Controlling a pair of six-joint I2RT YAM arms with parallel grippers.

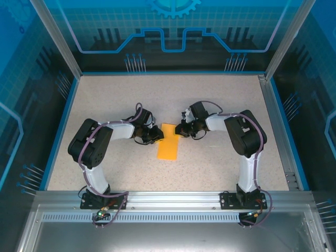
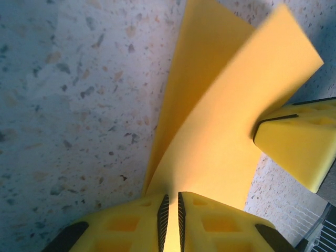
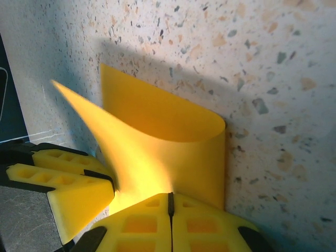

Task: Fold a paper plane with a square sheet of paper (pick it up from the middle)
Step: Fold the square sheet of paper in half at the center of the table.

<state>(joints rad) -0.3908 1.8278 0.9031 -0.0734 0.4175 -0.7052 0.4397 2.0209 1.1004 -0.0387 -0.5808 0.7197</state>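
Orange-yellow square sheet of paper, bowed, is pinched by left fingers and right fingers.

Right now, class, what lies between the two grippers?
The square sheet of paper, pinched by the left gripper and the right gripper; the top external view shows it.

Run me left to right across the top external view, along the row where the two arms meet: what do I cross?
Left arm's elbow → left fingers → orange paper → right fingers → right arm's elbow.
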